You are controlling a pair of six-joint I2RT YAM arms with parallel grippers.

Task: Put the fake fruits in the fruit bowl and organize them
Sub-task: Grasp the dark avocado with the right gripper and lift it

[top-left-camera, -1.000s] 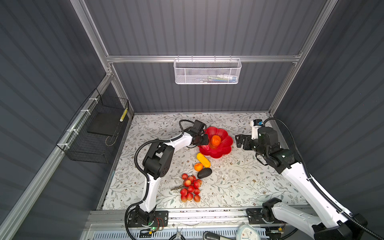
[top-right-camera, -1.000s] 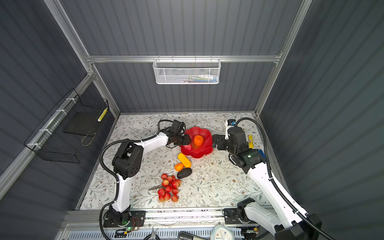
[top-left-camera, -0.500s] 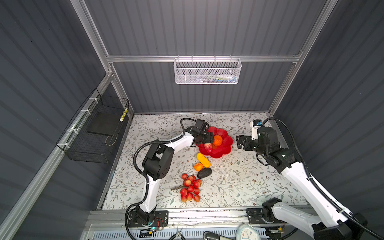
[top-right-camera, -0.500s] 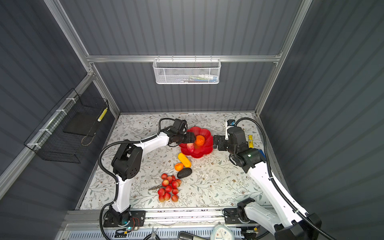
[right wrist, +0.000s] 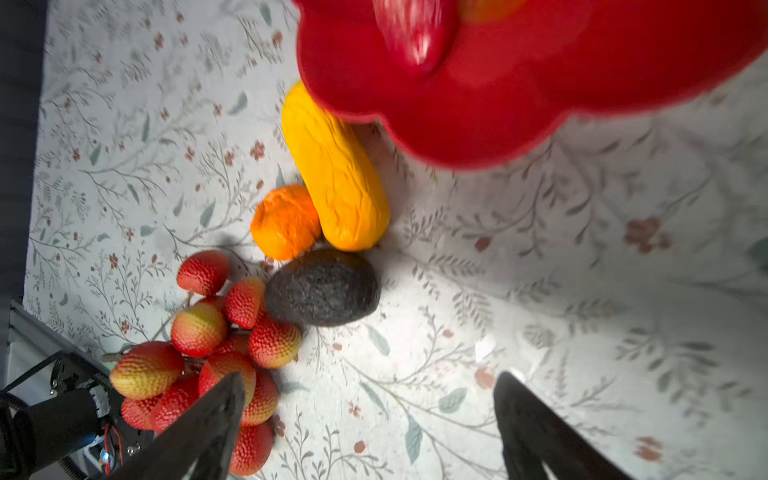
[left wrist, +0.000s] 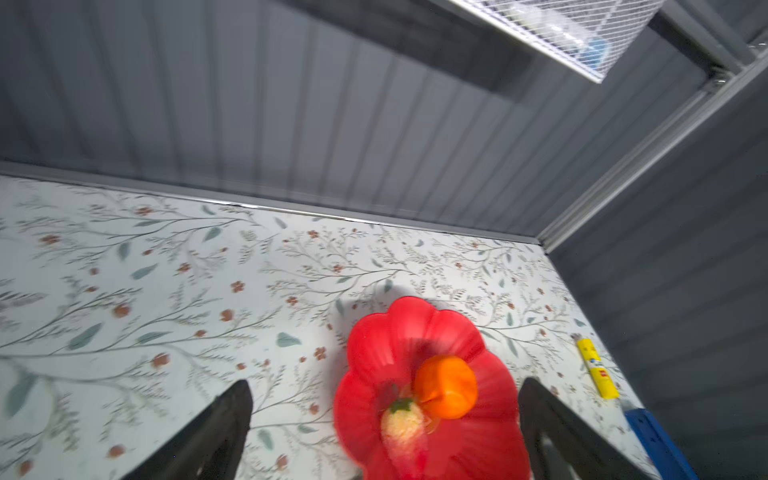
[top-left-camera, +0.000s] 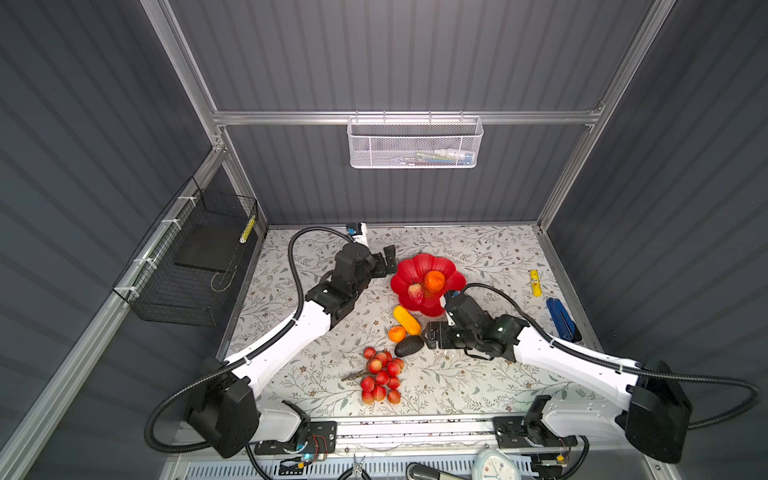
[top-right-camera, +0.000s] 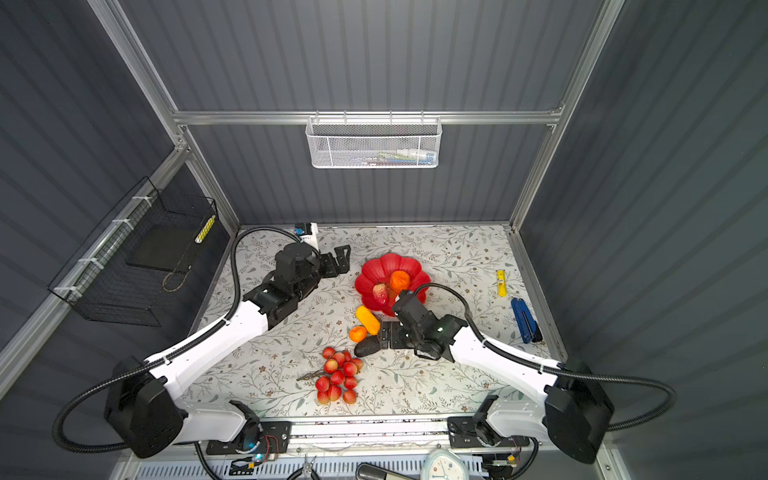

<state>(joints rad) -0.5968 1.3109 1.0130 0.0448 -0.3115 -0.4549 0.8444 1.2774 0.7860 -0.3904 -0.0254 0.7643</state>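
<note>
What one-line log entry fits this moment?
fruit bowl: big orange, strawberry | left gripper: open, empty | right gripper: open, near avocado

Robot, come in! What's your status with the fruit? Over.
Open and empty: left claw, right claw. In fruit bowl: strawberry, big orange. On table: yellow fruit, small orange, avocado, berry bunch. Nothing between right claw and avocado.

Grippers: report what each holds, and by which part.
Nothing. The left gripper stands open beside the fruit bowl; the right gripper open near the avocado.

Lab robot cell, grey panelled walls [top-left-camera: 415,54], aluminium frame [top-left-camera: 291,117], left arm [top-left-camera: 286,340], right arm [top-left-camera: 573,361]
</note>
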